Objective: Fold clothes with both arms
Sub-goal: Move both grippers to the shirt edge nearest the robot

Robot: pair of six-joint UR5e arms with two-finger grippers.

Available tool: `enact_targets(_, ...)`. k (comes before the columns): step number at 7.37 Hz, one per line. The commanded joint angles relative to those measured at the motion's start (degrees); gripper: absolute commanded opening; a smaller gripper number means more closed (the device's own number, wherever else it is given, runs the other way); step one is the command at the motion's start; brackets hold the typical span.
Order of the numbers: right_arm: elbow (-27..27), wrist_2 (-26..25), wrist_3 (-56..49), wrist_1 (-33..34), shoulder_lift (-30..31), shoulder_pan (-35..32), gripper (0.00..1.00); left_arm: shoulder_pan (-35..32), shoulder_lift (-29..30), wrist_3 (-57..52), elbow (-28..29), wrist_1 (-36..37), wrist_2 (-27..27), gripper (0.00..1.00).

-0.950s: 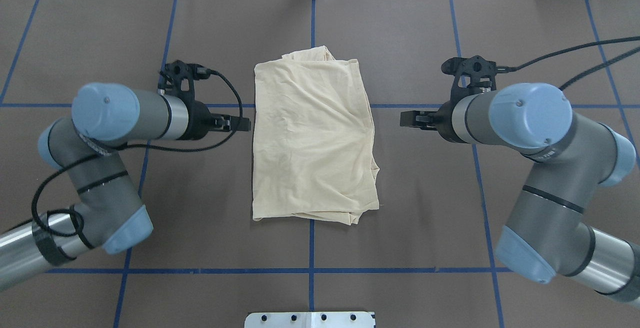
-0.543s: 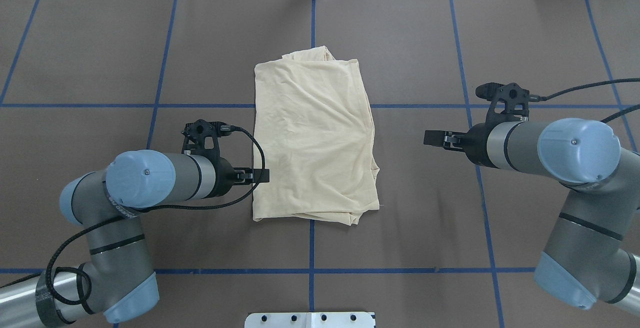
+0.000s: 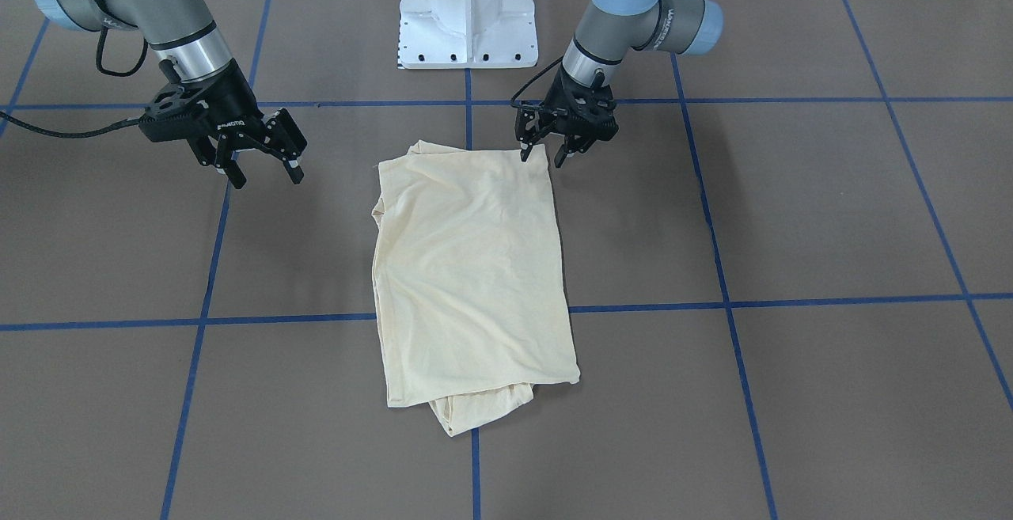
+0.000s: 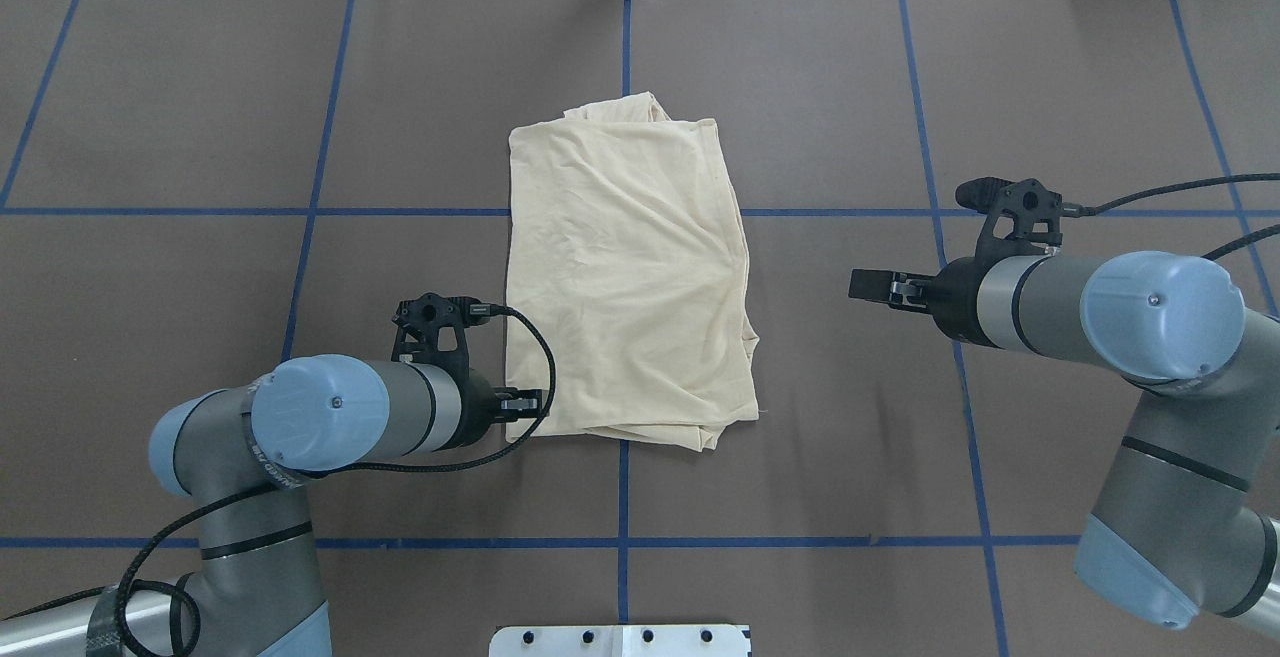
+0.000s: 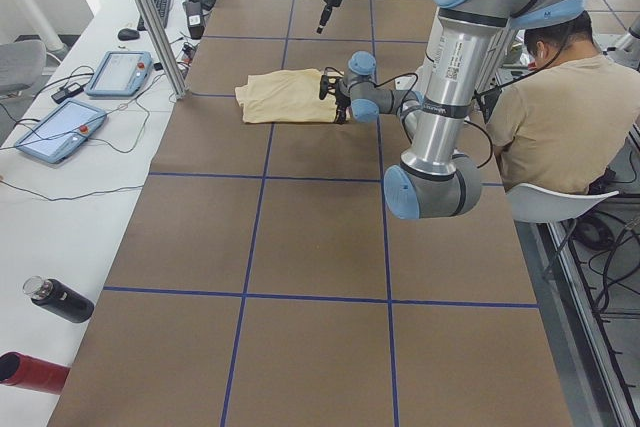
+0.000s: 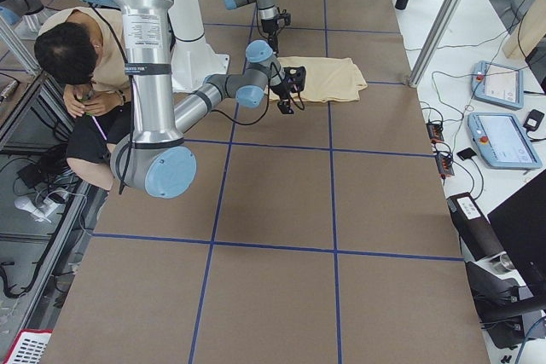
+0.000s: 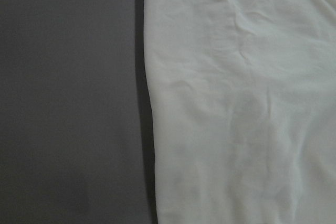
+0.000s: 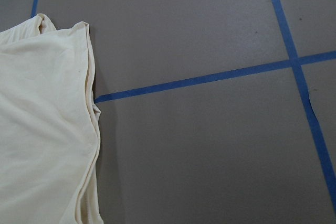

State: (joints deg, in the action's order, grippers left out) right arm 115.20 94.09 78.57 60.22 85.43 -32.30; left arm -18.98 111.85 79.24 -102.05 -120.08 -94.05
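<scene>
The cream-yellow shirt (image 4: 625, 267) lies folded into a rectangle at the table's middle, with its print hidden; it also shows in the front view (image 3: 471, 267). My left gripper (image 4: 532, 403) is open, low at the shirt's near-left corner. In the front view (image 3: 541, 159) one of its fingertips (image 3: 524, 157) touches that corner's edge. The left wrist view shows the shirt's edge (image 7: 236, 103) on dark table. My right gripper (image 4: 858, 284) is open and empty, off the shirt's right side; the front view (image 3: 267, 180) shows it above the table. The right wrist view shows the shirt (image 8: 42, 129) at left.
Blue tape lines (image 4: 622, 542) grid the brown table. The white pedestal base (image 3: 467, 13) stands at the robot's edge. An operator (image 5: 560, 117) sits beside the robot. Tablets (image 5: 120, 72) and bottles (image 5: 60, 299) lie on the far side table.
My left gripper has moved toward the robot along the shirt's left edge to its near corner. My right gripper has drawn back to the right and slightly nearer. The shirt has not moved.
</scene>
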Motion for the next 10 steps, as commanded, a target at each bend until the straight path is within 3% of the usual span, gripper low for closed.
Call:
enact_targets(1, -0.1, 0.0, 0.0, 0.0, -0.2, 0.0, 1.0, 0.7, 0.2, 0.6, 0.6, 0.0, -0.1, 0.53)
enact_targets(10, -0.1, 0.0, 0.0, 0.0, -0.4, 0.2, 1.0, 0.7, 0.2, 0.6, 0.8, 1.2, -0.5, 0.53)
